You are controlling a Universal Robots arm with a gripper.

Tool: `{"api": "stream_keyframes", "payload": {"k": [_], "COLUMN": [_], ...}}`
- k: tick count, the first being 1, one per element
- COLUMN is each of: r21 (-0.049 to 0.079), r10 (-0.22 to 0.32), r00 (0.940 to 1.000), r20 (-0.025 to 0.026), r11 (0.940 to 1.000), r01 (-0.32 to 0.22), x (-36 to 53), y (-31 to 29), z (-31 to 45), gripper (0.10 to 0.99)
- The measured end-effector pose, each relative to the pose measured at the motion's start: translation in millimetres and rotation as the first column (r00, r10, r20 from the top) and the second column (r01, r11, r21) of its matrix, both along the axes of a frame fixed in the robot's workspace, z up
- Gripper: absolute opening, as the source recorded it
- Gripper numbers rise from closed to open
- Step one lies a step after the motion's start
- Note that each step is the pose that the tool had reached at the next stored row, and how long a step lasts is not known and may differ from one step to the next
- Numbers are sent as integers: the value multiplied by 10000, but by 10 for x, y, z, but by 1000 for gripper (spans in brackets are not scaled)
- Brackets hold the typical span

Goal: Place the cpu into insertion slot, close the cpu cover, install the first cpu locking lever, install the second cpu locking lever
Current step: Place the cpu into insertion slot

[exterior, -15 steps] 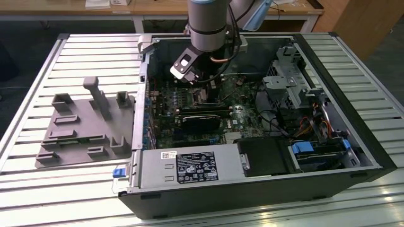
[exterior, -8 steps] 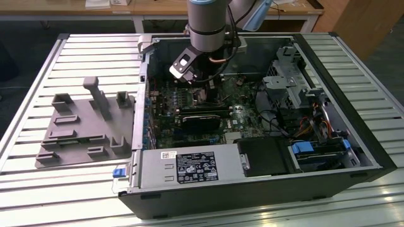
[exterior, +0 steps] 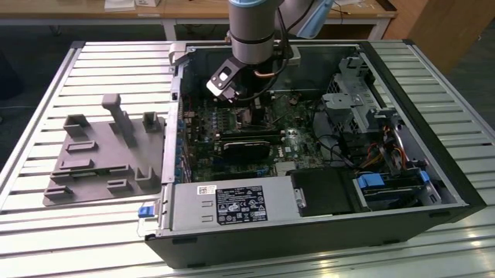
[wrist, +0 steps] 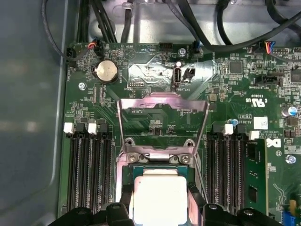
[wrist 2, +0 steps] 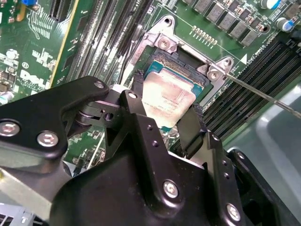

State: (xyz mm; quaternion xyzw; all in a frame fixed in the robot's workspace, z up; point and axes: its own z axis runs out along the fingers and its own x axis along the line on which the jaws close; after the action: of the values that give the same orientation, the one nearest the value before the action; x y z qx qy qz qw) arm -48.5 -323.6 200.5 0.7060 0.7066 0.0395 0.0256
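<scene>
Black fingers (wrist 2: 139,84) of the pincer (wrist 2: 167,96) stand one on each side of the chip (wrist 2: 171,89) and press against its two opposite edges. The pincer is pinching the chip, whose pale metal top faces up. In the first wrist view the chip (wrist: 159,195) lies within the silvery rim of the socket (wrist: 141,165). It is either resting in the socket or just above it; I cannot tell whether it is fully seated.

I judge this to be the first step, placing the chip, and near its end. Letting go calls for the chip to lie flat and square in the socket, with no tilt and no sideways drag as the fingers part.

Behind the socket the cover (wrist: 162,101) stands swung up on its hinge, not yet closed. A thin metal lever (wrist 2: 263,96) sticks out free past the socket's corner, unlatched. Black memory slots (wrist: 89,179) flank the socket on the green board (wrist: 89,101).

In the exterior view the arm (exterior: 251,29) comes down steeply into the open computer case (exterior: 441,174), with its wrist bent toward the board. A grey tray (exterior: 101,156) lies on the slatted table (exterior: 46,69) at the exterior view's left, well apart from the work.
</scene>
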Motion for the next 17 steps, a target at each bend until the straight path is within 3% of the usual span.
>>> {"api": "stream_keyframes", "payload": {"k": [9, 17], "r21": [-6, 1], "r10": [-305, -253], "r00": [9995, 9997], "r20": [-1, 0], "r11": [9995, 9997], "r01": [305, 253], "x": [-28, -24], "y": [0, 0], "z": [-43, -49], "gripper": [537, 537]}}
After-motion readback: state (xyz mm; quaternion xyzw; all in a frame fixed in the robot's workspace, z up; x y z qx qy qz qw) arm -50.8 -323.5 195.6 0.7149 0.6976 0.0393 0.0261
